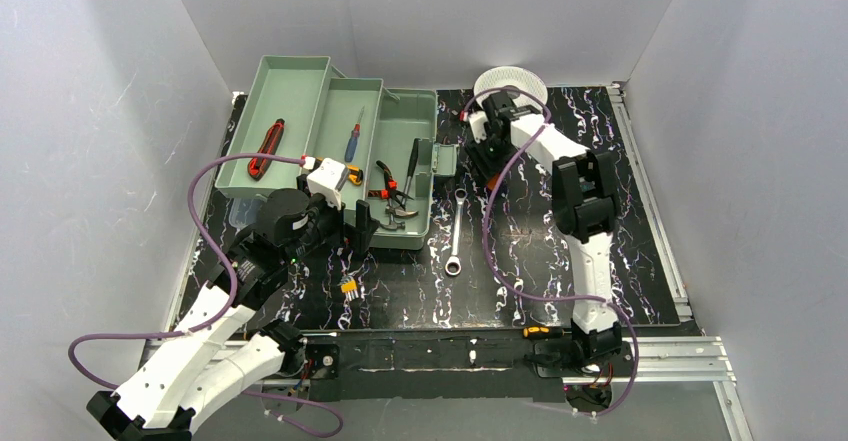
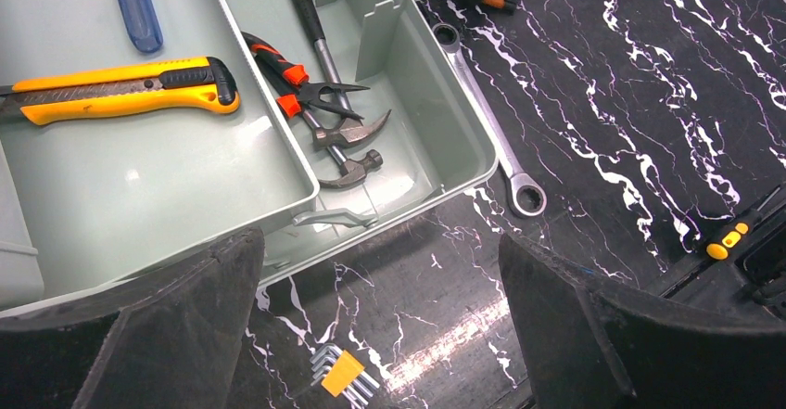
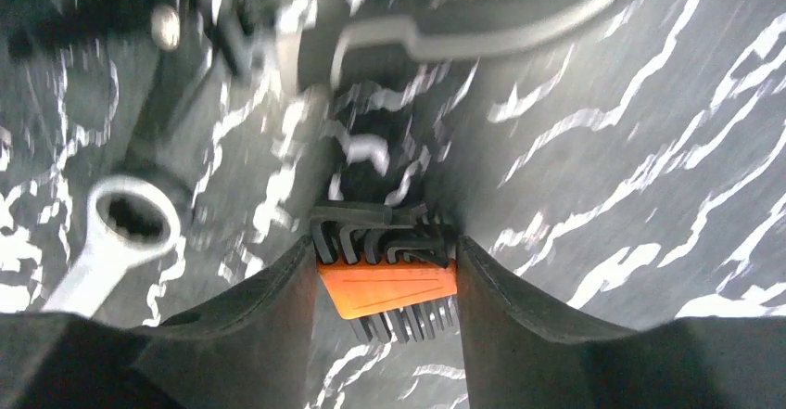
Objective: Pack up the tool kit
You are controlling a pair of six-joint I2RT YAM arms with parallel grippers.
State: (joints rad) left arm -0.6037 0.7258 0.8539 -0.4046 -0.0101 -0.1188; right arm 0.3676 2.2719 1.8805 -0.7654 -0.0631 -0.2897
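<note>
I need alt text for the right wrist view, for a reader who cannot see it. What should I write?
The right gripper is closed on an orange hex key set over a black marbled table. The ring end of a silver wrench lies at the left; the top of the picture is blurred.

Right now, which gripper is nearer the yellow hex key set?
Left. The left gripper hangs well above the yellow hex key set, jaws open; the right gripper is beyond the wrench, gripping an orange hex key set.
</note>
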